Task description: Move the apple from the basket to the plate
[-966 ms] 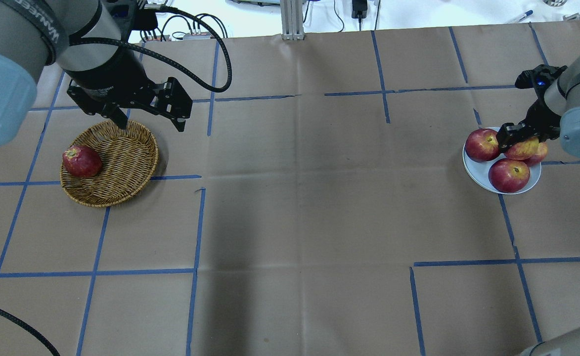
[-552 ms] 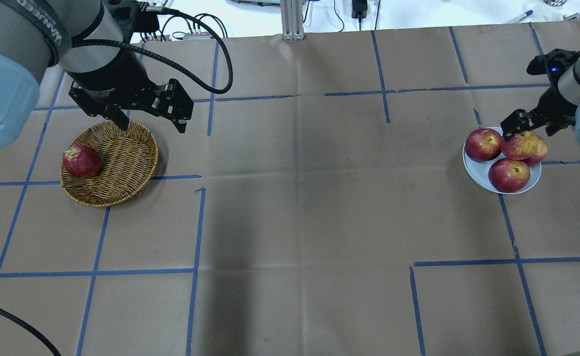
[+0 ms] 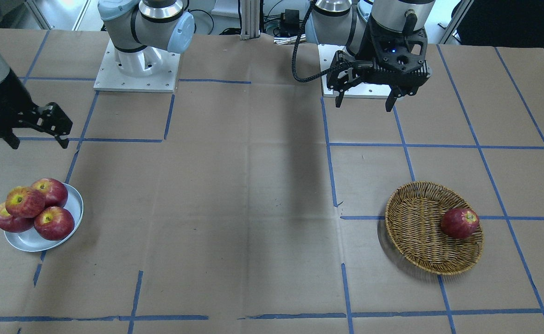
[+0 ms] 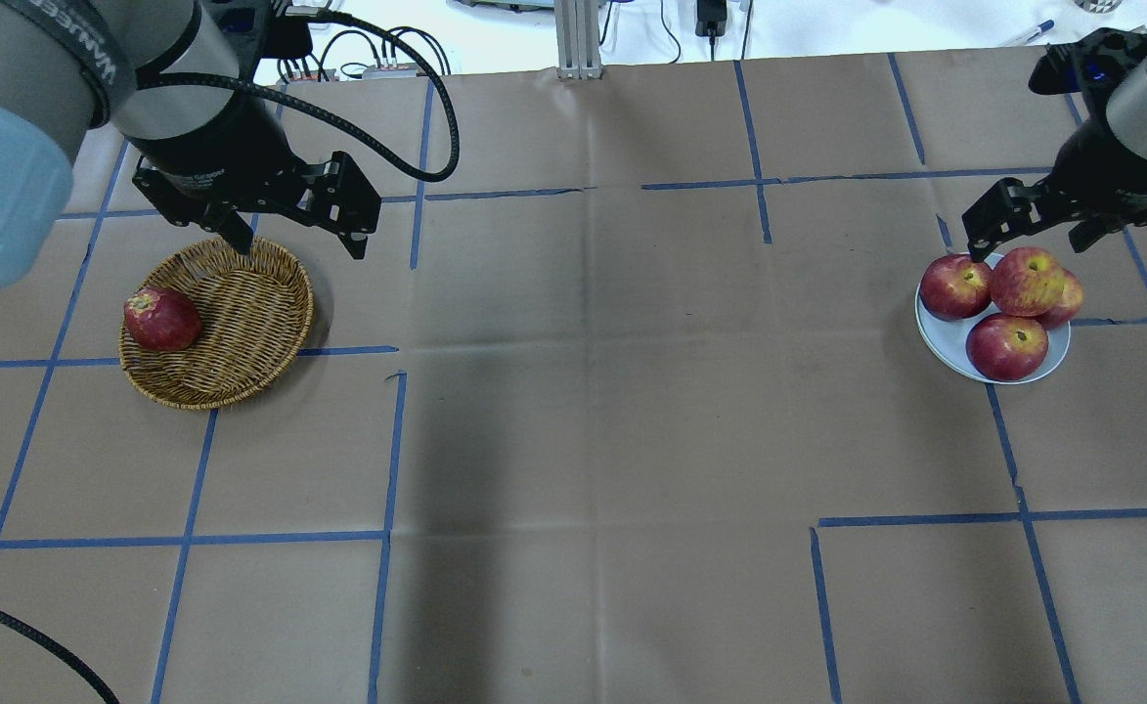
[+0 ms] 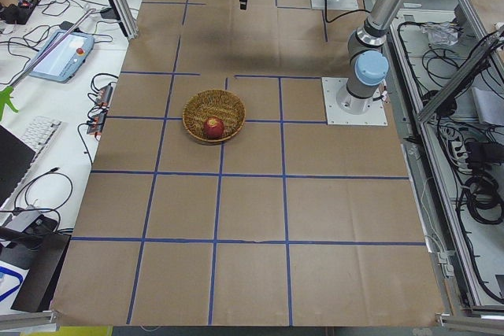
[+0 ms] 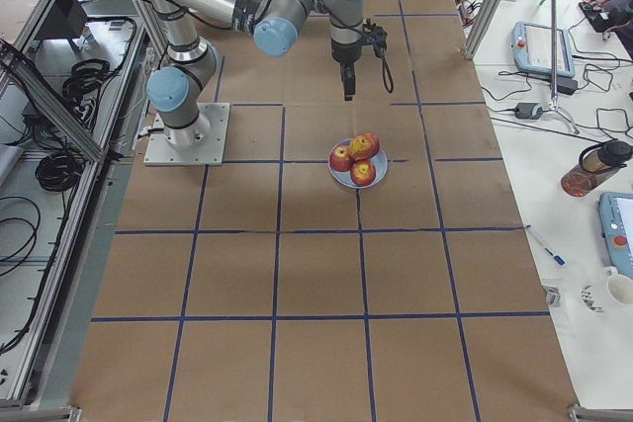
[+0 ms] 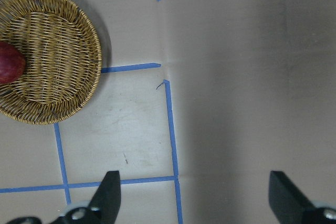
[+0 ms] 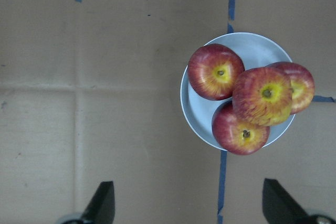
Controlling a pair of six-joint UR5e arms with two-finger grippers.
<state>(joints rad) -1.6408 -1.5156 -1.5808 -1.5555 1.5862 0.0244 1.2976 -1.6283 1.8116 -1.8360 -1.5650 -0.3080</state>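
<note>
The pinkish-red apple [image 4: 1027, 281] with the yellow stem patch rests on top of three darker apples on the pale grey-blue plate [image 4: 938, 338] at the table's right; it also shows in the right wrist view [image 8: 262, 96] and the front view [image 3: 25, 202]. My right gripper [image 4: 1028, 240] hangs open and empty above the plate's far edge, clear of the apples. The wicker basket [image 4: 241, 303] lies at the left and holds one dark red apple [image 4: 161, 319]. My left gripper [image 4: 299, 244] is open and empty above the basket's far rim.
Brown paper with blue tape lines covers the table. The robot bases [image 3: 135, 69] stand at the back edge in the front view. Cables and an aluminium post [image 4: 578, 39] lie beyond the far edge. The basket [image 7: 52, 51] sits at the left wrist view's upper left.
My right gripper has let go of the pinkish apple and risen away from the plate. The apple stays on top of the pile. My left arm has barely moved.
</note>
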